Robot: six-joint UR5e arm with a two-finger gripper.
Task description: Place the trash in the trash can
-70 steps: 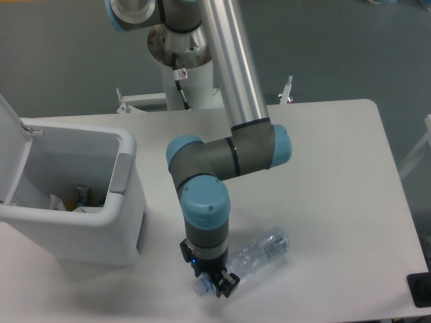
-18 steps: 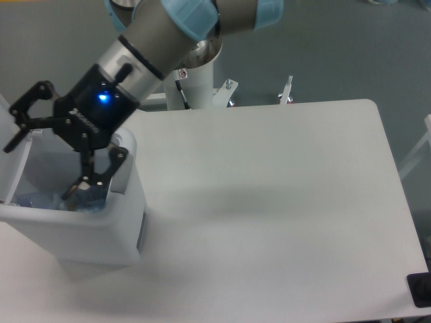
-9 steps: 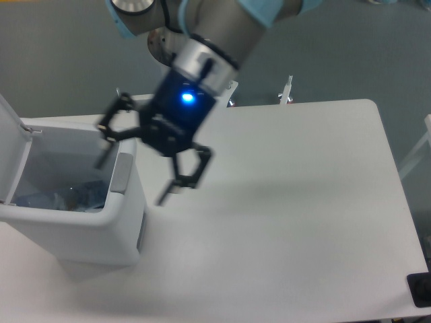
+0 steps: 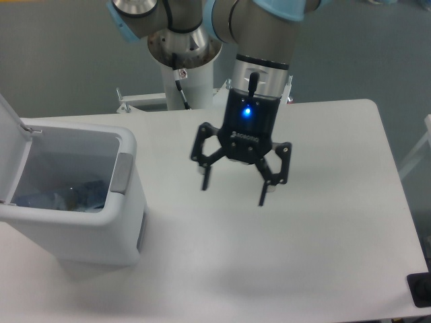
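Observation:
The white boxy trash can (image 4: 114,232) stands at the table's left with its lid (image 4: 10,145) swung open and a grey latch (image 4: 121,173) on its rim. Inside it lies the clear crushed bottle (image 4: 64,197); the wrapper cannot be made out. My gripper (image 4: 236,191) hangs above the middle of the table, well to the right of the can. Its fingers are spread wide and hold nothing.
The arm's base post (image 4: 185,67) stands behind the table's far edge. A dark object (image 4: 421,289) sits at the table's front right corner.
The gripper has swung right from over the trash can's rim to above the table's middle, open and empty. The bottle it held 3.9 s ago now lies in the can.

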